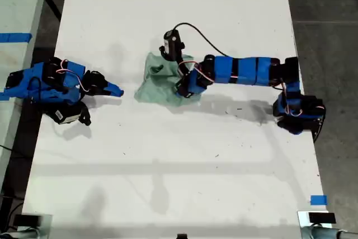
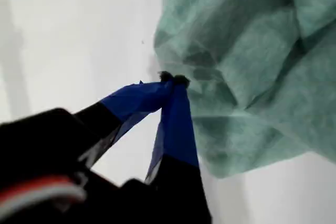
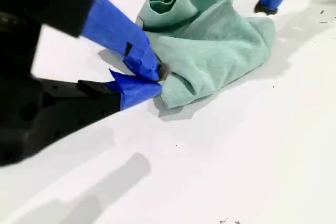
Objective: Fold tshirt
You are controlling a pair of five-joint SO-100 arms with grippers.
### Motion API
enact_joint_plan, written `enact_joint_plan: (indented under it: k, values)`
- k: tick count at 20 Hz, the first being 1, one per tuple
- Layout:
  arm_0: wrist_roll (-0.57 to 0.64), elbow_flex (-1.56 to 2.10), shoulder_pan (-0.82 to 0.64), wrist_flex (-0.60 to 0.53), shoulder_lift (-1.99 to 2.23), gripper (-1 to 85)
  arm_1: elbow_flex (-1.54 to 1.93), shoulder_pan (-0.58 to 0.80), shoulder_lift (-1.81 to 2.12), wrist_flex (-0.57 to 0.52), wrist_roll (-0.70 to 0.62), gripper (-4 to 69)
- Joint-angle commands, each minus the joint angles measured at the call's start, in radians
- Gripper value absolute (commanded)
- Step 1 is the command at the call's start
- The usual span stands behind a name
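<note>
The tshirt (image 1: 159, 79) (image 2: 252, 66) (image 3: 210, 40) is a crumpled pale mint-green heap near the middle of the white table. My first gripper (image 1: 183, 89) (image 2: 172, 80) reaches in from the exterior view's right and points down at the heap's edge. Its fingers are shut, tips together. Whether any fabric is pinched I cannot tell. In the second wrist view it stands beyond the heap (image 3: 265, 8). My second gripper (image 1: 117, 90) (image 3: 159, 80) lies low on the table at the exterior view's left. It is shut, with its tip a short gap from the tshirt.
The white table (image 1: 168, 183) stretches toward the exterior view's bottom. A black cable (image 1: 196, 29) loops from the camera on the first arm. Blue tape (image 1: 318, 200) marks the exterior view's lower right corner. Dark floor borders the table on both sides.
</note>
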Motion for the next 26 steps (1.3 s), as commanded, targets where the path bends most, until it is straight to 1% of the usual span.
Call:
enact_joint_plan:
  k: [1, 2, 5, 7, 10, 12, 14, 15, 16, 17, 18, 20, 24, 26]
  values:
    - [-0.006, 0.011, 0.020, -0.008, 0.106, 0.4, -0.262, 0.126, -0.133, 0.008, -0.083, -1.3]
    - [-0.006, 0.011, 0.023, -0.008, 0.106, 0.3, -0.311, 0.175, -0.175, 0.000, -0.107, -1.3]
    - [-0.006, 0.011, 0.031, -0.008, 0.106, 0.1, -0.316, 0.316, -0.187, -0.101, -0.140, -1.4]
    - [-0.008, 0.011, 0.026, -0.008, 0.106, 0.1, -0.316, 0.393, -0.189, -0.124, -0.146, -1.4]
    - [-0.014, 0.011, 0.037, -0.008, 0.106, 0.7, -0.278, 0.393, -0.080, -0.015, -0.143, -1.4]
    - [-0.015, 0.011, 0.048, -0.008, 0.106, 4.5, -0.262, 0.348, 0.000, 0.126, -0.120, -1.4]
    - [-0.015, 0.011, 0.048, -0.008, 0.106, 5.4, -0.210, 0.282, 0.114, 0.276, -0.094, -1.5]
    - [-0.015, 0.011, 0.054, -0.008, 0.106, 5.8, -0.121, 0.244, 0.209, 0.305, -0.072, -1.5]
    - [-0.015, 0.011, 0.061, -0.008, 0.106, 6.3, -0.005, 0.206, 0.328, 0.307, -0.048, -1.5]
    - [-0.015, 0.011, 0.066, -0.008, 0.106, 12.5, 0.115, 0.173, 0.449, 0.304, -0.015, -1.5]
    - [-0.008, 0.012, 0.067, -0.008, 0.106, 14.2, 0.245, 0.146, 0.578, 0.296, 0.023, -1.5]
    - [-0.008, 0.012, 0.075, -0.008, 0.106, 14.2, 0.514, 0.084, 0.828, 0.267, 0.129, -1.5]
    - [-0.008, 0.011, 0.075, -0.008, 0.106, 14.3, 1.066, -0.046, 1.301, 0.192, 0.405, -1.5]
    - [-0.008, 0.011, 0.075, -0.008, 0.106, 14.3, 1.353, -0.118, 1.526, 0.115, 0.552, -1.5]
